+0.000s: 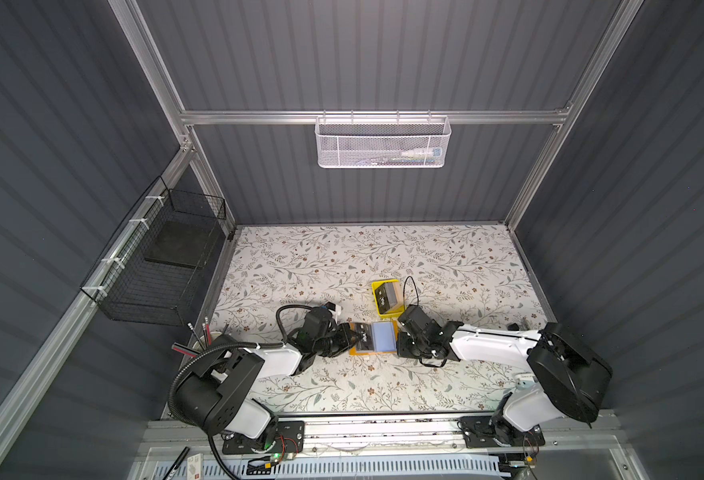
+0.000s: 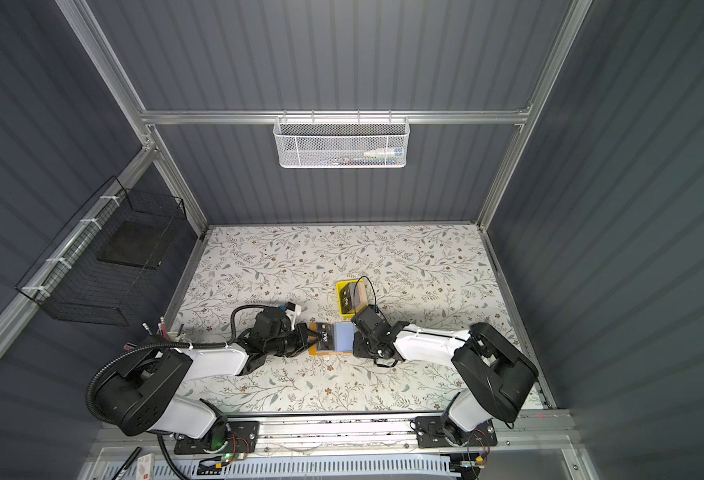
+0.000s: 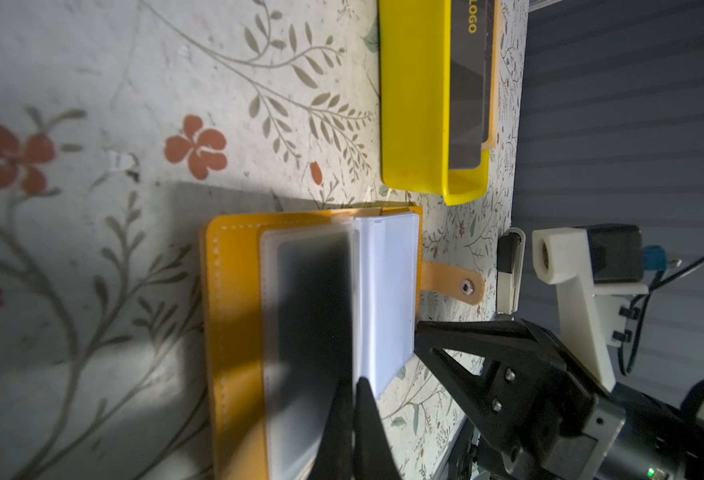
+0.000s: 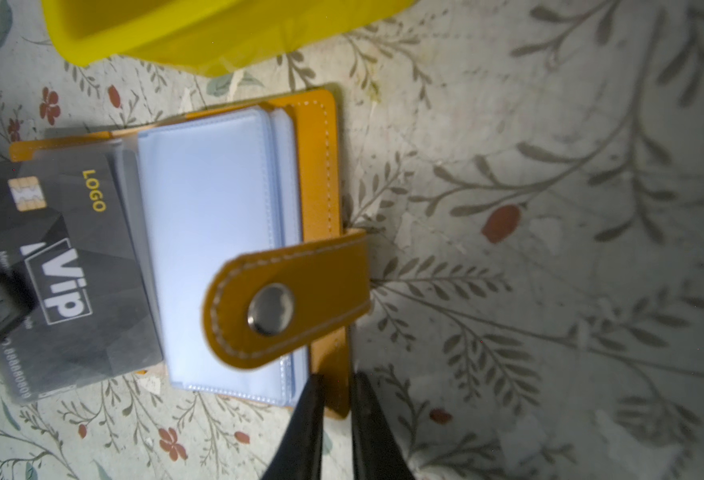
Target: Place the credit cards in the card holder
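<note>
The mustard card holder (image 1: pixel 358 352) (image 2: pixel 319 352) lies open mid-table, bluish sleeve pages (image 4: pixel 209 232) up, and its snap strap (image 4: pixel 283 307) sticks up from the right edge. My left gripper (image 1: pixel 355 337) (image 3: pixel 356 384) is shut on a black VIP credit card (image 4: pixel 72 270) (image 3: pixel 312 311) that lies over the holder's left half. The card's inner edge looks hazy, as if under a clear sleeve. On the opposite side my right gripper (image 1: pixel 398 337) (image 4: pixel 335 382) is shut on the holder's orange cover edge. More credit cards, a black one (image 1: pixel 383 299) (image 3: pixel 466 83) and a beige one (image 1: pixel 398 291), stand in a yellow tray.
The bright yellow tray (image 1: pixel 386 311) (image 2: pixel 348 314) (image 3: pixel 416 104) sits just behind the holder, close to my right wrist. A black wire basket (image 1: pixel 163 257) hangs on the left wall and a white mesh basket (image 1: pixel 383 141) on the back rail. Pencils in a cup (image 1: pixel 200 336) stand at the left edge.
</note>
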`<state>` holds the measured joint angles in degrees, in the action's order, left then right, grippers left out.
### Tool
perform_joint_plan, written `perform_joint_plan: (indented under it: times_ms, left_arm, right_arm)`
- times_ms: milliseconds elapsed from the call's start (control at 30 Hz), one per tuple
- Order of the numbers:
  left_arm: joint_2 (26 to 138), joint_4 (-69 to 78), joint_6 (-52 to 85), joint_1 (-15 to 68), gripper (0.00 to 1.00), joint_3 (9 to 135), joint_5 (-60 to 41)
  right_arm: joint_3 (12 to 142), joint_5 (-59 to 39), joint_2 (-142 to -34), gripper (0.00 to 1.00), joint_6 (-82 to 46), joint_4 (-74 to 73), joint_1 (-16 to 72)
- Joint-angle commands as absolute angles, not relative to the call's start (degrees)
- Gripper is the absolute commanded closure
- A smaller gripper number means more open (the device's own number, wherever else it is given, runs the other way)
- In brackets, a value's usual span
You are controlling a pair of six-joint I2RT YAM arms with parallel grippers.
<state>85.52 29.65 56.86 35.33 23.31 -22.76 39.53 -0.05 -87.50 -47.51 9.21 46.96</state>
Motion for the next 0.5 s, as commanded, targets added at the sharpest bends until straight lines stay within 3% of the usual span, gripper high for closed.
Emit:
perform_joint_plan:
  times_ms: [0, 467]
  left_arm:
    - [87.0, 32.7, 57.3, 35.5, 1.0, 23.5, -24.3]
    - [92.0, 43.8, 61.8, 35.6, 1.0, 21.0, -27.4]
  right_arm:
    - [39.1, 1.3, -88.8, 0.84, -47.3, 9.6, 47.3]
    - [39.3, 1.3, -89.1, 0.84, -47.4, 9.5, 47.3]
